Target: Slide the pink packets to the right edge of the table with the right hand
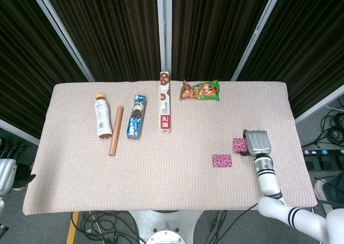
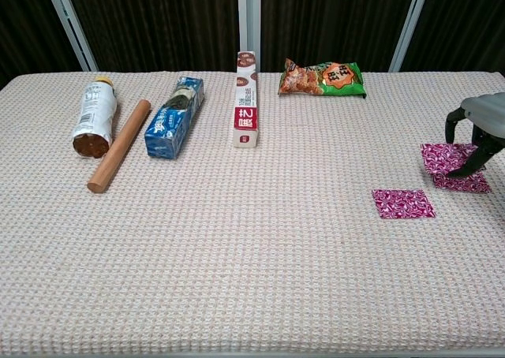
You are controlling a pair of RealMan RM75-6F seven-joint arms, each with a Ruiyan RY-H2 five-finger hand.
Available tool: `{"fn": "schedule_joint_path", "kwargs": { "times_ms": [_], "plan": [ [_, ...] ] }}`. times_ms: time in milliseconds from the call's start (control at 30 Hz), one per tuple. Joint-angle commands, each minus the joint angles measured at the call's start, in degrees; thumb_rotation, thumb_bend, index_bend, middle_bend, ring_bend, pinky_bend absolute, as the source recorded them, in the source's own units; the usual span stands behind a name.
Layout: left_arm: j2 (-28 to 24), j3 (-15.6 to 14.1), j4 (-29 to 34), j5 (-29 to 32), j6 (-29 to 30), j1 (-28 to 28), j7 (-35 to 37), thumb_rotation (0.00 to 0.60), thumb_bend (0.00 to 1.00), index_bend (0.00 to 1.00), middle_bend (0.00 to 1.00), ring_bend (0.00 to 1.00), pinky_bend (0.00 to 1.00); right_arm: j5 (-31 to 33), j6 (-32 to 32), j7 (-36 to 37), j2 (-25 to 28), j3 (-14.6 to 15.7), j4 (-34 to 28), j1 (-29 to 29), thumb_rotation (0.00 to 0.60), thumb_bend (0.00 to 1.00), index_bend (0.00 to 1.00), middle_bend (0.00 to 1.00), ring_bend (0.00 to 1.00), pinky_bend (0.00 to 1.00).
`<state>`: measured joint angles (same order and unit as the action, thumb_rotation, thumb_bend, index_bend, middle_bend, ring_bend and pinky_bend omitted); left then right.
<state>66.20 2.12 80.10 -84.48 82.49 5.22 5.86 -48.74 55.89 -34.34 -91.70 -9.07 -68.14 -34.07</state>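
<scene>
One pink packet (image 1: 221, 160) (image 2: 403, 203) lies alone on the cloth, right of centre. Two more pink packets overlap in view further right: one (image 2: 438, 154) (image 1: 238, 144) held up, the other (image 2: 465, 184) peeking out beneath it. My right hand (image 1: 257, 143) (image 2: 480, 125) arches over these two, its dark fingers gripping the upper one above the other. In the head view the hand hides most of the pair. A pale part of my left hand (image 1: 5, 174) shows beside the table's left edge, its fingers unclear.
Along the back of the woven tablecloth (image 1: 161, 185) lie a bottle (image 1: 101, 115), a brown rod (image 1: 115, 130), a blue pack (image 1: 136, 116), a long white and red box (image 1: 165, 101) and a green snack bag (image 1: 201, 90). The right table edge (image 1: 302, 147) is close to the hand.
</scene>
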Motion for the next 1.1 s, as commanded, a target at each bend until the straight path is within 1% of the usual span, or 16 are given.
{"fn": "schedule_joint_path", "kwargs": {
  "times_ms": [33, 133, 267, 433, 600, 733, 1100],
  "plan": [
    [-0.01, 0.03, 0.06, -0.02, 0.04, 0.04, -0.10, 0.600, 0.02, 0.28, 0.28, 0.20, 0.26, -0.08, -1.04, 1.18, 0.06, 0.40, 1.37, 0.51, 0.486, 0.00, 0.43, 1.00, 1.00, 1.00],
    [-0.03, 0.05, 0.16, -0.04, 0.11, 0.05, -0.18, 0.600, 0.03, 0.28, 0.28, 0.20, 0.26, -0.12, -1.86, 2.14, -0.42, 0.62, 3.01, 0.76, 0.478, 0.00, 0.43, 1.00, 1.00, 1.00],
    [-0.16, -0.01, 0.27, -0.04, 0.11, 0.02, -0.25, 0.600, 0.03, 0.28, 0.28, 0.20, 0.26, -0.13, -3.09, 3.12, -1.40, 0.98, 5.53, 1.05, 0.483, 0.00, 0.43, 1.00, 1.00, 1.00],
    [-0.30, 0.04, 0.40, -0.10, 0.20, 0.07, -0.20, 0.600, 0.02, 0.28, 0.28, 0.20, 0.26, -0.47, -4.00, 4.02, -2.34, 1.19, 7.21, 1.32, 0.487, 0.00, 0.43, 1.00, 1.00, 1.00],
    [-0.36, 0.01, 0.55, -0.17, 0.19, 0.12, -0.34, 0.600, 0.02, 0.28, 0.28, 0.20, 0.26, -0.85, -4.36, 4.30, -2.83, 1.18, 7.79, 1.36, 0.475, 0.00, 0.43, 1.00, 1.00, 1.00],
    [-0.43, 0.07, 0.66, -0.03, 0.28, 0.07, -0.36, 0.600, 0.03, 0.28, 0.28, 0.20, 0.26, -1.09, -4.36, 4.40, -3.02, 0.91, 7.92, 1.31, 0.486, 0.00, 0.42, 1.00, 1.00, 1.00],
    [-0.43, 0.01, 0.45, 0.10, 0.15, 0.03, -0.16, 0.600, 0.03, 0.28, 0.28, 0.20, 0.26, -0.67, -4.60, 3.69, -3.61, 0.43, 8.50, 1.21, 0.478, 0.00, 0.41, 1.00, 1.00, 1.00]
  ]
}}
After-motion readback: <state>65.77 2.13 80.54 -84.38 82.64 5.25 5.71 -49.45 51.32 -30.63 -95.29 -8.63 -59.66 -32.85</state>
